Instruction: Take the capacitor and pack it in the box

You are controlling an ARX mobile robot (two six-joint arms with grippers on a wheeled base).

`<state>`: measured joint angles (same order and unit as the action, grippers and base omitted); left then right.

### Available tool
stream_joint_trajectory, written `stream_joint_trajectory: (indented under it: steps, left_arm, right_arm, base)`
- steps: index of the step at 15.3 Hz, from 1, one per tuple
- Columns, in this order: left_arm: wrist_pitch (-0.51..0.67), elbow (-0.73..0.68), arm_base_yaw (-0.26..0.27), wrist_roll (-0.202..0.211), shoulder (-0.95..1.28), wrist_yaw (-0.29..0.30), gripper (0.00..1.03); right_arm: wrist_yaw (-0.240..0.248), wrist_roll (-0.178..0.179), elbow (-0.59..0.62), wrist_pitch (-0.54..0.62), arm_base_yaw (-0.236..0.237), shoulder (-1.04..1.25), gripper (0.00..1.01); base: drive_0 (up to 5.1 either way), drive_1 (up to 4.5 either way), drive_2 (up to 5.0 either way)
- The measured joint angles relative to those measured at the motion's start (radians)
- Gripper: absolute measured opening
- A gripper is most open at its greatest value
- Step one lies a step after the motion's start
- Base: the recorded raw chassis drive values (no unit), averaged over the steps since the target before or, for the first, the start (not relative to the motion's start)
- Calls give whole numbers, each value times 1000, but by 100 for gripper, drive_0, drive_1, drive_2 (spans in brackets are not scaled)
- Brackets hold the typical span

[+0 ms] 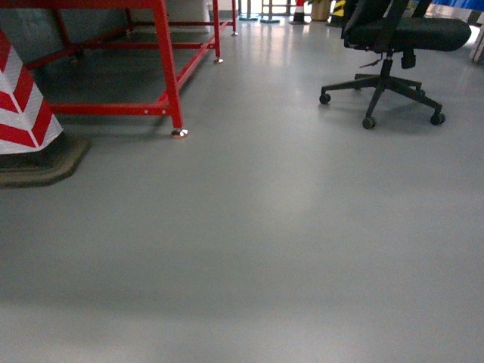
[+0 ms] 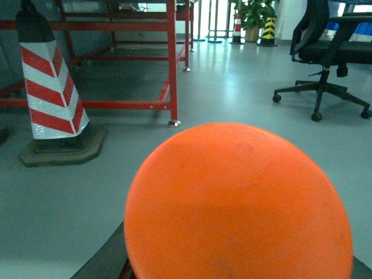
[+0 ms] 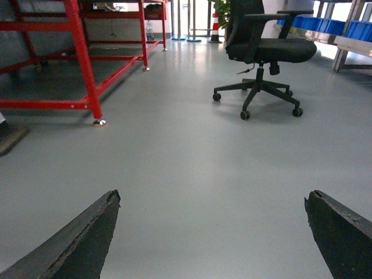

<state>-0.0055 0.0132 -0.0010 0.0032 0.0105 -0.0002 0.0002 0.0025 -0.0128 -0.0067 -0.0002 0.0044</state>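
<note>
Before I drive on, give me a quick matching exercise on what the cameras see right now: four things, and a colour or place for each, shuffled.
Things:
1. office chair
2. frame
3. cone
4. round disc

Descriptions:
A. red and white stripes
B. orange, filling the left wrist view
C. black, far right on the floor
D. red metal, standing far left

Pairs: 1-C, 2-D, 3-A, 4-B

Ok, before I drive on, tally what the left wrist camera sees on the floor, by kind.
Red-and-white striped cones: 2 (near, far)
Yellow-and-black striped cone: 1
Black office chair: 1
Red metal frame: 1
Potted plant: 1
Orange disc, close to the lens: 1
Total: 7
</note>
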Motion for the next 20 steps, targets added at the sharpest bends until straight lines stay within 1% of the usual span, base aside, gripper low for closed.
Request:
stream_joint_trajectory:
  steps: [20]
  left_arm:
    - [0, 0, 0, 0, 0, 0, 44]
  right_arm:
    - [0, 0, 0, 1, 0, 0, 98]
  base:
    - [-500, 241, 241]
